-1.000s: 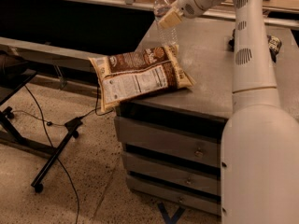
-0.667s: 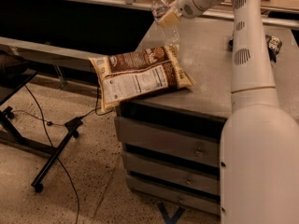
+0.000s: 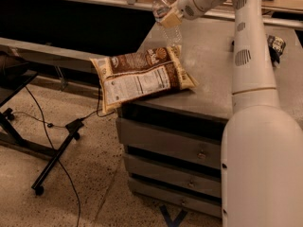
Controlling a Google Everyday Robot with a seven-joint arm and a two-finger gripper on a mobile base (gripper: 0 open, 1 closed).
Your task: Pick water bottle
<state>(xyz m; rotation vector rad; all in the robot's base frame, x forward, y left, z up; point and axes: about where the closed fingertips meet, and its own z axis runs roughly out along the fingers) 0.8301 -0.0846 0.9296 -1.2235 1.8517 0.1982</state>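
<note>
The water bottle (image 3: 162, 9), clear with a white cap, is held tilted with its base on the far left corner of the grey table (image 3: 213, 84). My gripper (image 3: 171, 19) is shut on its body, with the cap pointing up and to the left. The lower part of the bottle is below the fingers, resting on the table top. My white arm reaches in from the right foreground, up and over the table.
A large brown-and-cream snack bag (image 3: 142, 77) lies on the table's front left corner, overhanging the edge. Drawers (image 3: 170, 145) are below. A black stand with cables (image 3: 52, 150) is on the floor at left. A small dark object (image 3: 276, 45) sits at the table's right.
The gripper and the bottle have shifted slightly to the left, and the gripper has now closed on the bottle. The snack bag has not moved.
</note>
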